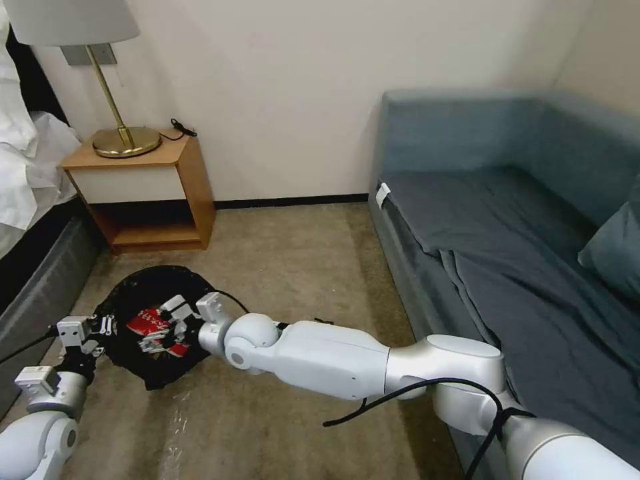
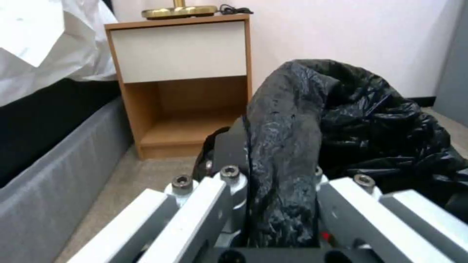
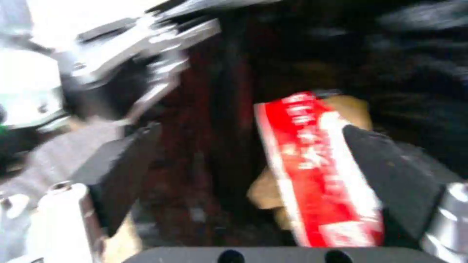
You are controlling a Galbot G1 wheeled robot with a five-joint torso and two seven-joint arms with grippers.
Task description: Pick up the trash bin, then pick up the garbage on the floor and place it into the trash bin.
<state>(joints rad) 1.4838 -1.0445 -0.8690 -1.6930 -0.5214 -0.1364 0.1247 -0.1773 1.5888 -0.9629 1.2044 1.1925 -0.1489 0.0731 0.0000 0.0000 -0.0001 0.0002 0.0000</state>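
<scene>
Black plastic lining is seen around the trash bin (image 1: 150, 327), which is located on the carpet floor (image 1: 300, 267) at the lower left of the head view, between the bed (image 1: 33, 280) and the sofa (image 1: 520, 253), in front of the wooden nightstand (image 1: 143, 193). The rim of the bin, with a fold of the black bag (image 2: 287, 171) over it, is gripped by the left tool (image 1: 100, 330); in the left wrist view the bag fold is pressed between the 2 fingers (image 2: 229, 146), so this tool is closed on the bin's edge.

The right arm is stretched across from the lower right, and the right tool (image 1: 163, 330) is placed over the opening of the bin. In the right wrist view its 2 dark fingers (image 3: 390, 171) are set wide apart. A red wrapper (image 3: 321, 171) with white lettering is seen between them, lying against 1 finger only, with a tan paper piece (image 3: 265, 190) under it. The wrapper is not touched by the other finger; a clear gap is visible there. In the head view the red wrapper (image 1: 148, 325) is seen inside the black bag, just beside the right tool.

A brass lamp (image 1: 123, 133) is standing on the nightstand.
</scene>
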